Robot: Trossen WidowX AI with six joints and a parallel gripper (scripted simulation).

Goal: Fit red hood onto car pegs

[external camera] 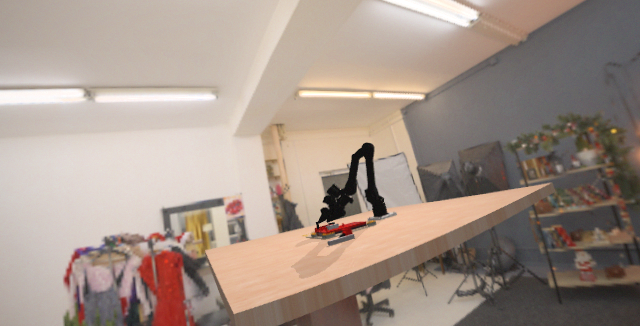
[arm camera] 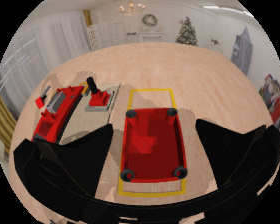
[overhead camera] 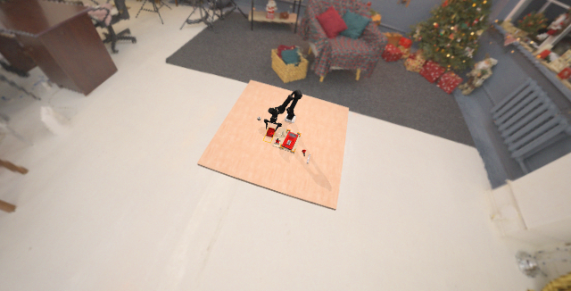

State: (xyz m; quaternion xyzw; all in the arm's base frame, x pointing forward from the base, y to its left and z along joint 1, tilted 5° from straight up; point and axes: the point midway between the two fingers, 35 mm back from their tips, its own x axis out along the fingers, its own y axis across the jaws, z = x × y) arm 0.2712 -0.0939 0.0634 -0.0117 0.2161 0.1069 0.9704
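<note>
The pincer (overhead camera: 272, 127) (arm camera: 155, 125) stands wide open, empty — its fingers either side of the red hood (overhead camera: 270, 133) (arm camera: 153, 145) — which lies within a yellow outline (overhead camera: 268, 142) (arm camera: 152, 193) on the table (overhead camera: 268, 170) (external camera: 400, 236) (arm camera: 156, 65).

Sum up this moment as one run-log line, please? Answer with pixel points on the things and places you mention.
pincer (overhead camera: 273, 127) (arm camera: 155, 125): open, empty | red hood (overhead camera: 270, 133) (arm camera: 152, 145): on table, between fingers, ungripped | chassis (overhead camera: 290, 141) (arm camera: 60, 113): hood not fitted

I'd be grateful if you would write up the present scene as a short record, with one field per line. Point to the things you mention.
hood: red shell (overhead camera: 270, 132) (arm camera: 153, 145), lying within a yellow outline (arm camera: 152, 91) on the table
gripper: open (overhead camera: 272, 127) (arm camera: 155, 137), fingers on either side of the hood, not holding it
chassis: red (overhead camera: 290, 141) (arm camera: 58, 115), beside the hood, engine block (arm camera: 55, 102) in place
hood fitted: no
other parts: red piece with black post (arm camera: 97, 95), near the chassis
</note>
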